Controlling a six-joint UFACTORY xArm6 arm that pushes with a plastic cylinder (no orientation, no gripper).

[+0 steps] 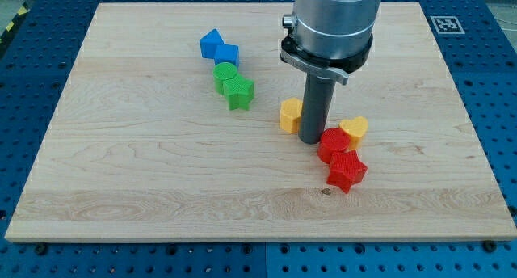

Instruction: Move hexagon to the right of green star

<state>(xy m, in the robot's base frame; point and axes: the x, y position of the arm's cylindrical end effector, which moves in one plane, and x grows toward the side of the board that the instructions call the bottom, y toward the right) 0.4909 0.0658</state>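
Note:
A yellow hexagon (290,115) lies near the board's middle. My tip (310,140) stands just to its right, touching or almost touching it. A green star (240,91) lies up and to the left of the hexagon, with a gap between them. A green round block (225,73) touches the star from above. The rod comes down from the arm's grey body (333,23) at the view's top.
Two blue blocks (212,44) (229,55) lie above the green pair. A red round block (332,143), a red star (346,171) and a yellow heart (354,130) cluster right of my tip. The wooden board (121,165) rests on a blue perforated table.

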